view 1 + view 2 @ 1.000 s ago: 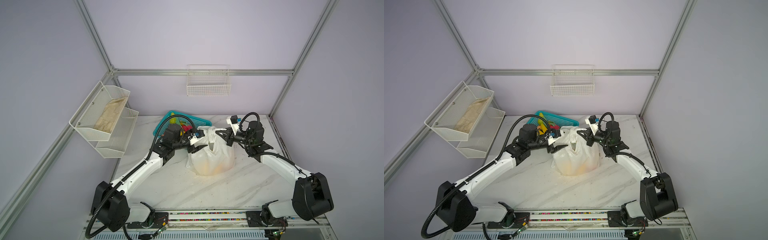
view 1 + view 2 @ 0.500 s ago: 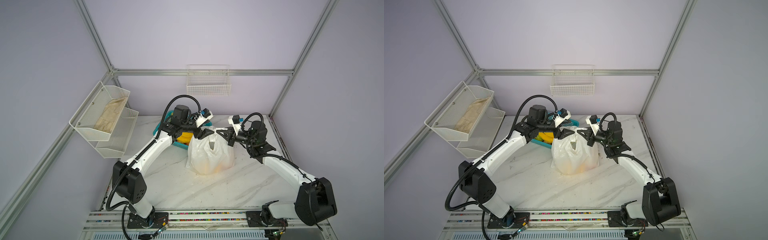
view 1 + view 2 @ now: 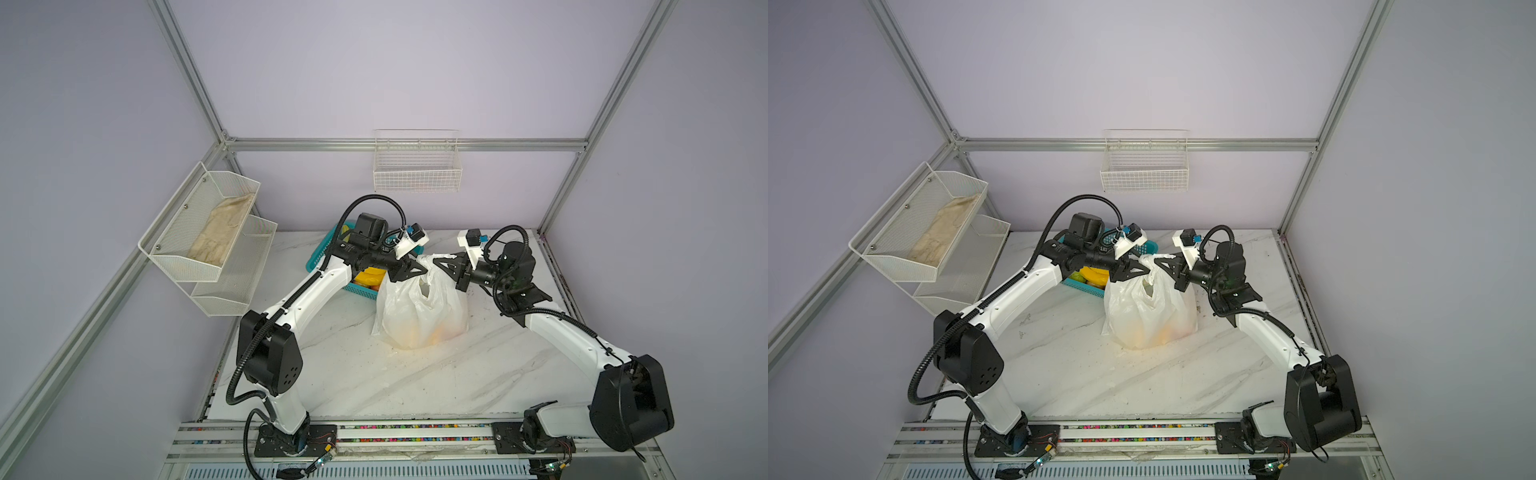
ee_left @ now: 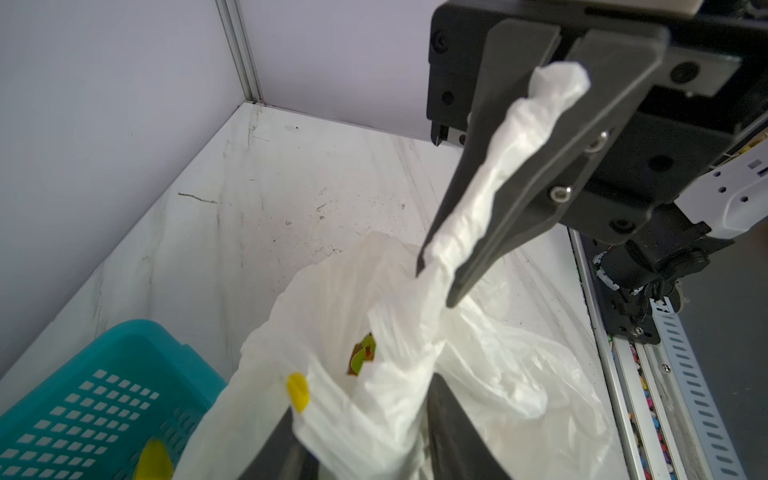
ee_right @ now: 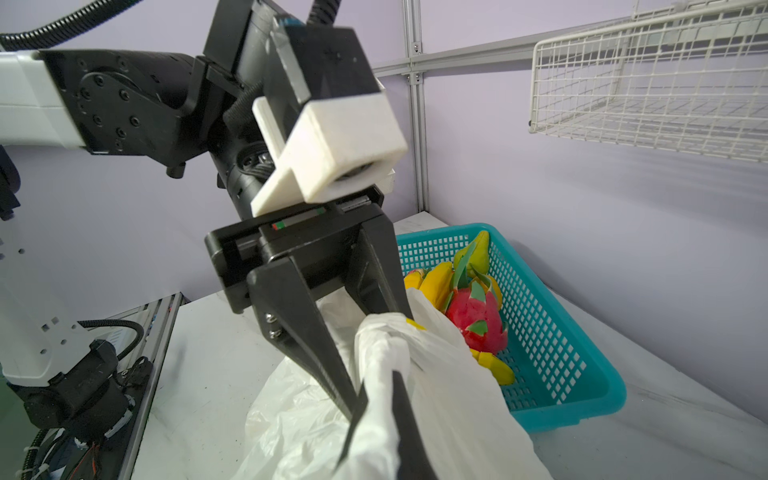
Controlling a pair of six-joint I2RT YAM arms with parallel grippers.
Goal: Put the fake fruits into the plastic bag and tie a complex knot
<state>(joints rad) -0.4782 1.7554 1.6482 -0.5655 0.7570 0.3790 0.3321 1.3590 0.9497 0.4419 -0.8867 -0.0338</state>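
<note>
White plastic bag (image 3: 419, 320), teal mesh basket (image 5: 552, 357), pink-red dragon fruit (image 5: 473, 311), yellow bananas (image 5: 438, 282)

Teal basket (image 5: 555, 347) sits on marble table (image 3: 374, 382).

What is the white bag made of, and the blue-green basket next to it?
The bag looks like thin, soft plastic film: it crinkles, shines a little, and lets orange shapes show through. The basket looks like hard, smooth moulded plastic, with neat square holes.
</note>
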